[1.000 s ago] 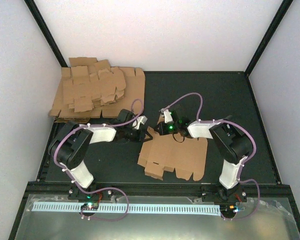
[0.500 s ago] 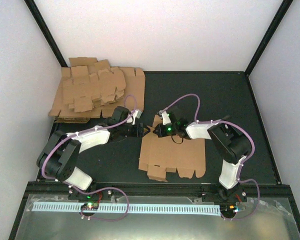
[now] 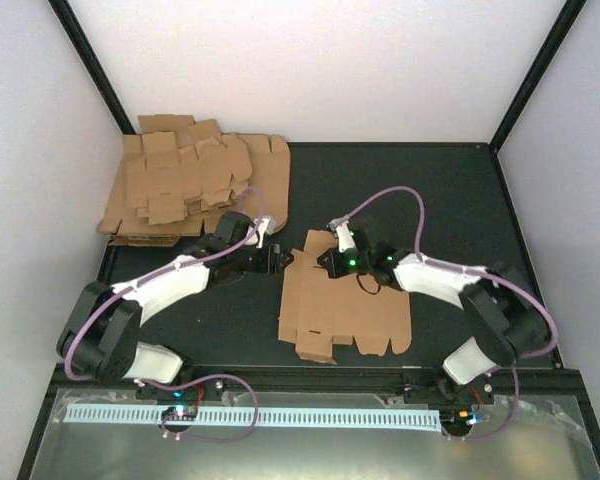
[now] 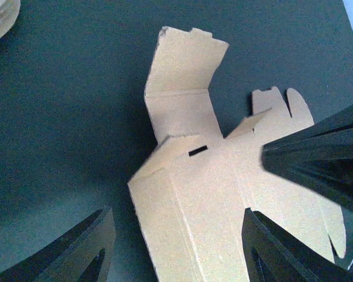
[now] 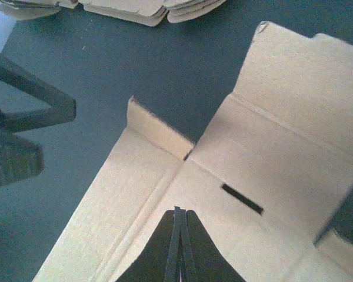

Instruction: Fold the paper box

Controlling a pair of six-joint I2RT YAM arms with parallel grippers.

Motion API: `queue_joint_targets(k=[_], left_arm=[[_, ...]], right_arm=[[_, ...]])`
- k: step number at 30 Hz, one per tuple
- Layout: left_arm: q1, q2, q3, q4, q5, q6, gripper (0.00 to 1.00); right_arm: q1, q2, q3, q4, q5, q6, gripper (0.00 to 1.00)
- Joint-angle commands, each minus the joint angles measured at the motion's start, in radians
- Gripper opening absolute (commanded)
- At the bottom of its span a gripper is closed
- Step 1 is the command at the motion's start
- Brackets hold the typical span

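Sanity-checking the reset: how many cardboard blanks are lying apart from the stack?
1. The paper box lies in the middle of the table, towards the near edge. The stack sits at the far left; more sheets could be hidden within or under it.
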Motion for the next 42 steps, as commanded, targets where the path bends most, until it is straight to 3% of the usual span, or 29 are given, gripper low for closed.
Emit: queue_joint_targets(k=[1,7,14,18,22,26,35,36,39,41,42], left_arm=[[0.004,-0.046,0.025,-0.139,0.026,0.064,0.62],[0.004,-0.058,0.050,-0.174,0.070,0.104,0.63],[-0.013,-0.132,0.037,-0.264,0.128,0.134,0.65],[-0.026,-0.250,-0.011,-0.379,0.124,0.106,0.67],[-0.058,-0.366,-0.061,-0.471,0.142,0.060,0.70],[-0.093,-0.423,-0.091,-0.500,0.160,-0.047,0.73],[-0.138,-0.468,-0.165,-0.528,0.216,-0.177,0.73],[-0.145,-0.474,-0.173,-0.533,0.219,-0.186,0.73],[-0.178,-0.482,-0.210,-0.503,0.243,-0.231,0.71],[-0.211,-0.487,-0.243,-0.454,0.262,-0.280,0.67],[-0.228,-0.490,-0.258,-0.422,0.274,-0.309,0.64]], right_arm=[[0.004,-0.145,-0.076,-0.108,0.065,-0.047,0.03],[0.004,-0.330,-0.196,-0.242,0.139,0.006,0.18],[0.004,-0.542,-0.264,-0.364,0.094,0.047,0.49],[0.006,-0.575,-0.271,-0.441,0.026,0.041,0.57],[0.064,-0.582,-0.267,-0.527,0.019,0.026,0.80],[0.171,-0.560,-0.259,-0.537,0.073,0.069,0.87],[0.371,-0.513,-0.204,-0.658,0.271,0.150,0.84],[0.375,-0.502,-0.197,-0.647,0.287,0.159,0.80],[0.372,-0.465,-0.184,-0.573,0.325,0.176,0.54],[0.371,-0.438,-0.174,-0.518,0.321,0.180,0.31],[0.368,-0.425,-0.170,-0.497,0.319,0.180,0.14]])
